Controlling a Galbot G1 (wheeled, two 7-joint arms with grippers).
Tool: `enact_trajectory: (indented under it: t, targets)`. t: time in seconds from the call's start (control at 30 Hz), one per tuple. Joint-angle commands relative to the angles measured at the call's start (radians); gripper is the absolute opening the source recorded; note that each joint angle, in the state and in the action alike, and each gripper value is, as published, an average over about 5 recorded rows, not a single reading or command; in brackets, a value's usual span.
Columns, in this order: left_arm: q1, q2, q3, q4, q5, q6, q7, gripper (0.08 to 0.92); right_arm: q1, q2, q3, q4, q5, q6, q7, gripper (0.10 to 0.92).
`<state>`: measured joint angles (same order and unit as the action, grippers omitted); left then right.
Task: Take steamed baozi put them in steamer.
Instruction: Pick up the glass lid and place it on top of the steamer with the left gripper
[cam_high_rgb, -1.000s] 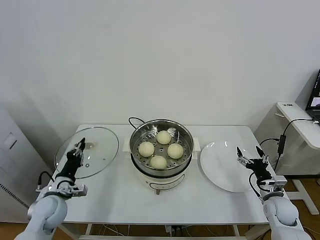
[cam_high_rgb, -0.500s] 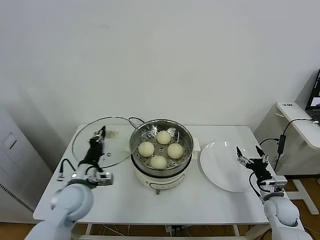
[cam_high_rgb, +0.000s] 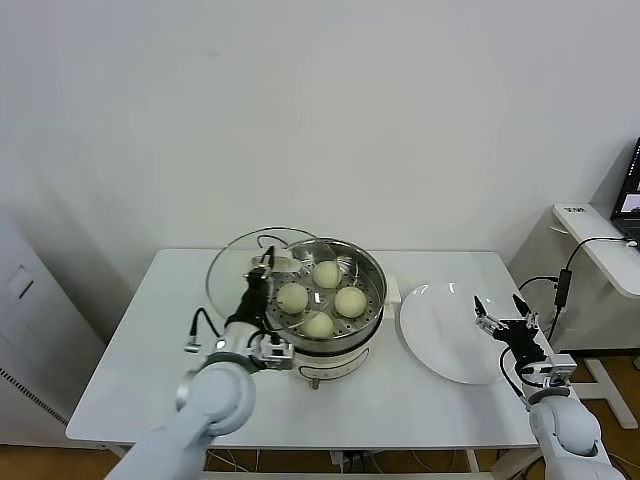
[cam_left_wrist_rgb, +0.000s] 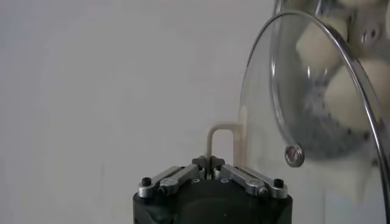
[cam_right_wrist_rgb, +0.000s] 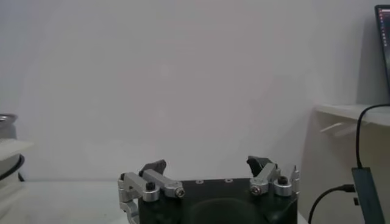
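— Head view first: where are the buns?

— All four buns (cam_high_rgb: 322, 297) sit inside the steamer (cam_high_rgb: 372, 290), on its perforated floor, close together in a ring. The steamer stands on a white cooker base near the middle of the desk (cam_high_rgb: 130, 380), with a black cord (cam_high_rgb: 268, 240) looping behind it.

— And the left claw?

— The left claw (cam_high_rgb: 258, 283) is clamped tight on the cream handle (cam_high_rgb: 278, 264) of the glass lid (cam_high_rgb: 228, 262). The lid is held tilted, off the desk, at the steamer's left edge and overlapping its rim. In the left wrist view the claw (cam_left_wrist_rgb: 210, 162) pinches the handle (cam_left_wrist_rgb: 224, 141), and the lid (cam_left_wrist_rgb: 268, 91) stands on edge beside it, with the buns (cam_left_wrist_rgb: 346, 96) and steamer seen through the glass.

— The right claw?

— The right claw (cam_high_rgb: 503, 310) hangs above the near right part of the white plate (cam_high_rgb: 440, 340), fingers spread apart, holding nothing. The right wrist view shows the claw (cam_right_wrist_rgb: 207, 165) the same way, with its tips well separated.

— Anything on the plate?

— Only the bare white surface shows; the plate lies just right of the steamer.
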<state>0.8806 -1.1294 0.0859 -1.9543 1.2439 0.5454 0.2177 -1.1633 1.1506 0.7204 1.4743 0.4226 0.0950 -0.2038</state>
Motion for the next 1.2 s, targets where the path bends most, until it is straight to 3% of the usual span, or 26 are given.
enact_trajectory:
  t: [0.03,1.2]
  targets:
    - [-0.093,-0.074,0.132,0.100,0.030,0.017,-0.004,0.097,-0.001,0.006,-0.001,0.000,-0.002,0.001,-0.002,0.823]
    - [-0.119,-0.137,0.164,0.244,0.004,-0.032,-0.082,0.097,-0.025,0.019,0.022,-0.002,-0.013,0.011,-0.020,0.823]
